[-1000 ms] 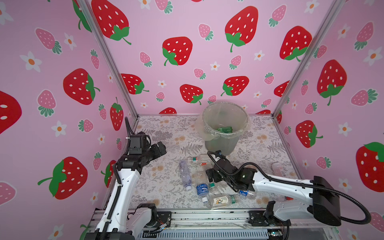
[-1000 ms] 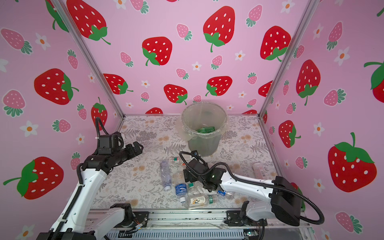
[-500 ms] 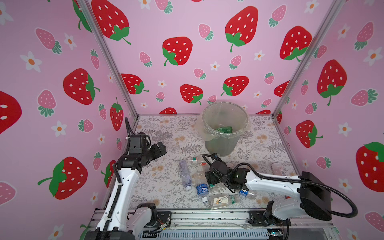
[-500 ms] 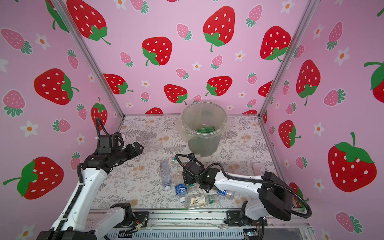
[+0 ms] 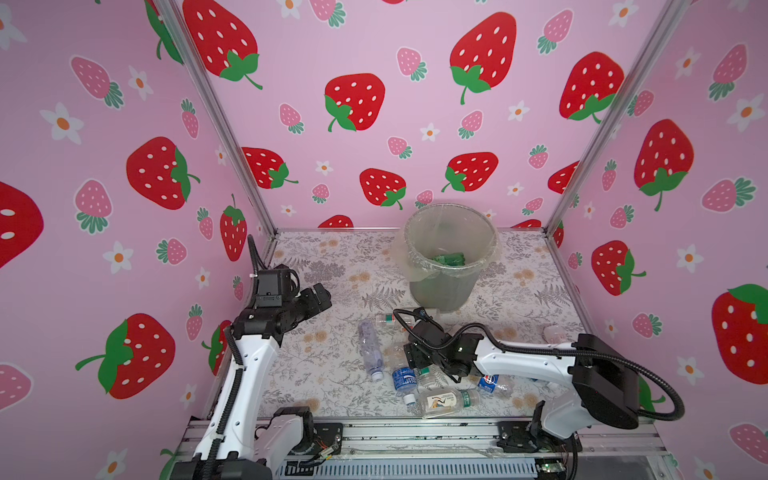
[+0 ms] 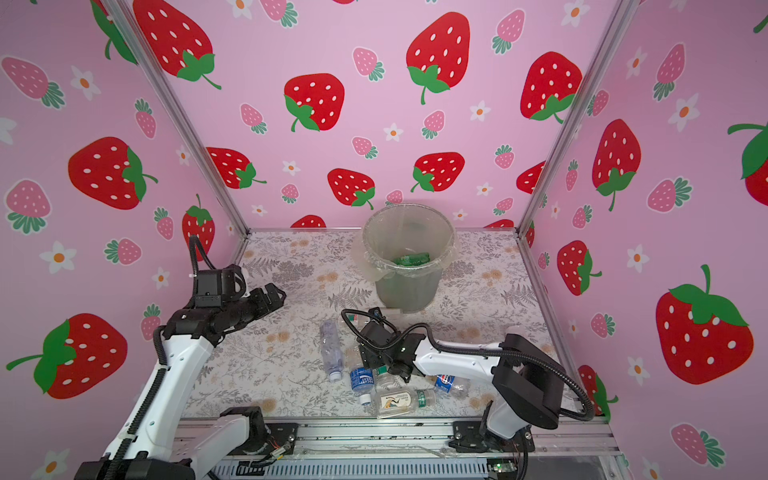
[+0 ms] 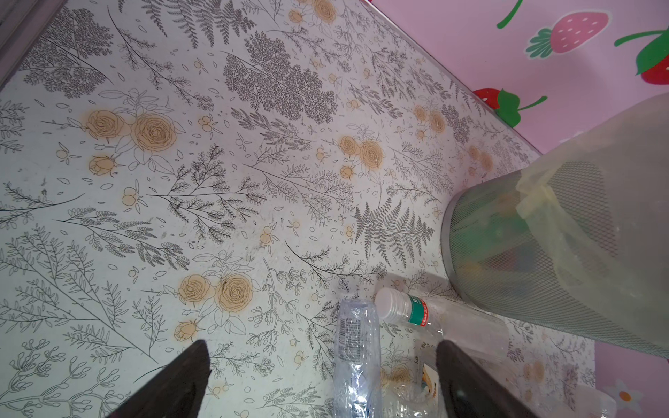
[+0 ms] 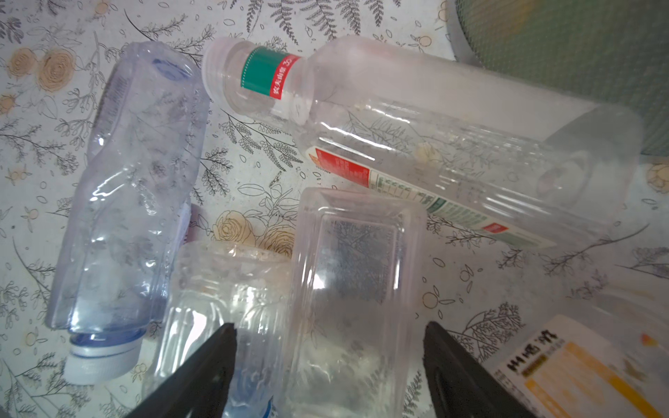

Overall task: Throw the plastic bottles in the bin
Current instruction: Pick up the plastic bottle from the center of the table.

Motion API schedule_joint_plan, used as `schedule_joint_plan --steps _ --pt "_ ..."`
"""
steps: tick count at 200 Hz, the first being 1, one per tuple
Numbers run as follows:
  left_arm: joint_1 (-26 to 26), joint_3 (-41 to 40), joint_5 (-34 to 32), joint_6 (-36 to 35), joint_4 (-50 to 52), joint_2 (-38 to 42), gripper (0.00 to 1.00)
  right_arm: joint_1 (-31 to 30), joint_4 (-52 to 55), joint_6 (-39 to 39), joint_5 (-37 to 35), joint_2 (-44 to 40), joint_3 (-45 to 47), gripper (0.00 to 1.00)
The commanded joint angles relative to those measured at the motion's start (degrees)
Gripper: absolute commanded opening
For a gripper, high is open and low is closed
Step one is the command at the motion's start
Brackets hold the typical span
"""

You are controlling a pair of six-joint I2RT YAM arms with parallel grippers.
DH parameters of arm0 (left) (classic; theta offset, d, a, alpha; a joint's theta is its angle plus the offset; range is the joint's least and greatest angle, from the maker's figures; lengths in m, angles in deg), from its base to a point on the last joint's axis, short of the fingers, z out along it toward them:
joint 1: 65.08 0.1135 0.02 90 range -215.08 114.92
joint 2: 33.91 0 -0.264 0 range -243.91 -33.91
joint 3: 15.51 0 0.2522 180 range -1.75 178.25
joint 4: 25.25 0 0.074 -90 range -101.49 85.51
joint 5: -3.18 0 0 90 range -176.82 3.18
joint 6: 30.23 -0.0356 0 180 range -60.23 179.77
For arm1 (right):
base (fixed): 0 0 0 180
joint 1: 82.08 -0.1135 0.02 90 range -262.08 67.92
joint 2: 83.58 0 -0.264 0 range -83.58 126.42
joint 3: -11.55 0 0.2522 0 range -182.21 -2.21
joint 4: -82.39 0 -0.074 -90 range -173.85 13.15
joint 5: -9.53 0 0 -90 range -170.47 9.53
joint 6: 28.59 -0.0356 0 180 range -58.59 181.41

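Bottles (image 5: 370,349): at least eight lie outside the bin (image 5: 440,291), green ones (image 5: 449,259) inside. Right gripper (image 8: 329,325), spread, straddles a clear bottle (image 8: 354,253); left gripper (image 7: 322,343) spread, empty.

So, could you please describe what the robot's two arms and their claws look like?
Both the left arm and right arm have smooth white shells with black joints and black wrist units. A black ribbed cable runs along each, looping loosely over the right arm. The left claw and right claw are plain black and tapered.
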Motion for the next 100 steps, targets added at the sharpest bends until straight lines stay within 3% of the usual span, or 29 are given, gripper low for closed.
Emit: schedule_joint_plan --steps 1,100 --pt "0.5 -0.1 0.7 -1.0 1.1 0.0 0.99 -0.4 2.6 0.4 -1.8 1.6 -2.0 0.83" --pt "0.8 -0.2 1.5 -0.9 0.9 0.0 0.99 -0.1 4.2 1.6 -2.2 5.9 -5.5 0.76"
